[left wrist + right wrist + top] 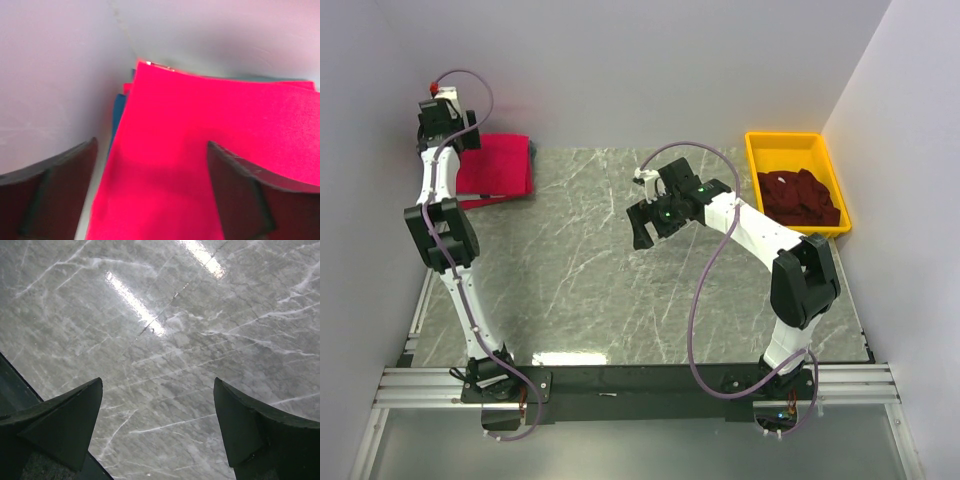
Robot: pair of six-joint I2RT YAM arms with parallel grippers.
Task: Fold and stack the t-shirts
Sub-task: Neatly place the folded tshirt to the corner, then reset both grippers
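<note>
A folded stack of red shirts [498, 165] is seen at the upper left of the top view, in the far left corner of the counter [620, 300], close to the wall. In the left wrist view, the edge of a blue shirt [118, 112] is shown under the red one. The left claw [152, 175] is held open over this stack, with nothing gripped. Maroon shirts [802, 195] are heaped in the bin [783, 143] at the upper right. The right claw [157, 415] is spread open above the counter at mid-frame, and nothing is gripped.
</note>
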